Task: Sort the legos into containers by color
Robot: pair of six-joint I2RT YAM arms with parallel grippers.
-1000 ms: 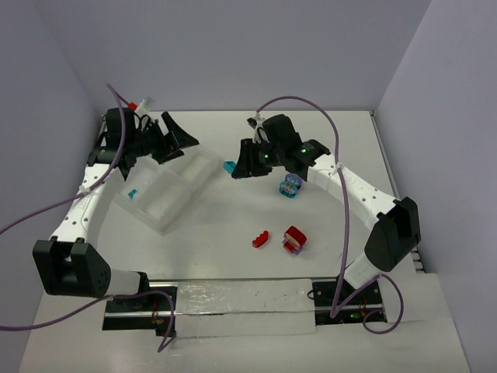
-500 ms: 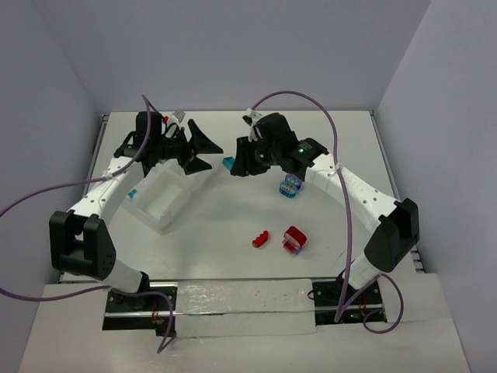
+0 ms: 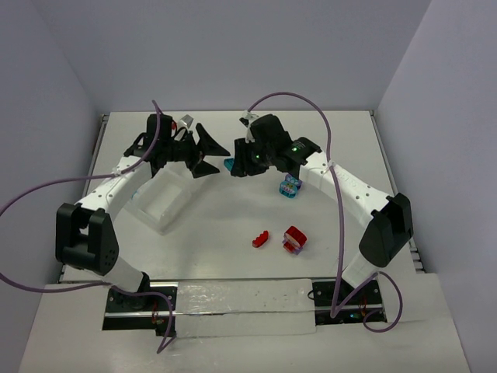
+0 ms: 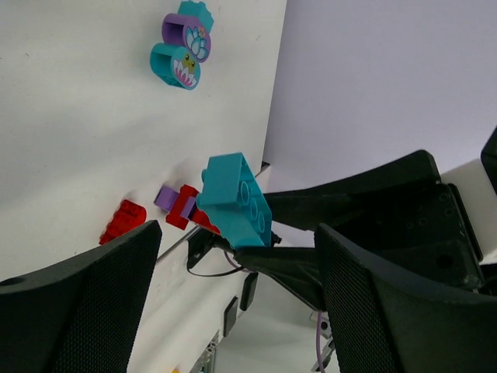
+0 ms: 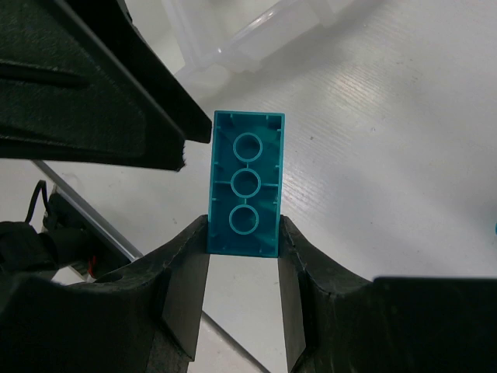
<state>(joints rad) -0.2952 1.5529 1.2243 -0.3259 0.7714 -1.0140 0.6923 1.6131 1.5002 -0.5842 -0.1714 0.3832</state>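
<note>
My right gripper is shut on a teal brick and holds it above the table, its underside toward the wrist camera. Facing it from the left, my left gripper stands open, one finger on each side of the teal brick without touching it. The white tray of containers lies under the left arm. On the table lie a purple-and-teal cluster, a small red brick and a red-and-purple cluster.
Purple cables loop over both arms. The table's back wall rises just behind the grippers. One black left-gripper finger fills the upper left of the right wrist view, close to the teal brick.
My left arm has swung right, off the tray, until its open jaws straddle the teal brick. The right gripper has edged slightly left and kept its grip.
</note>
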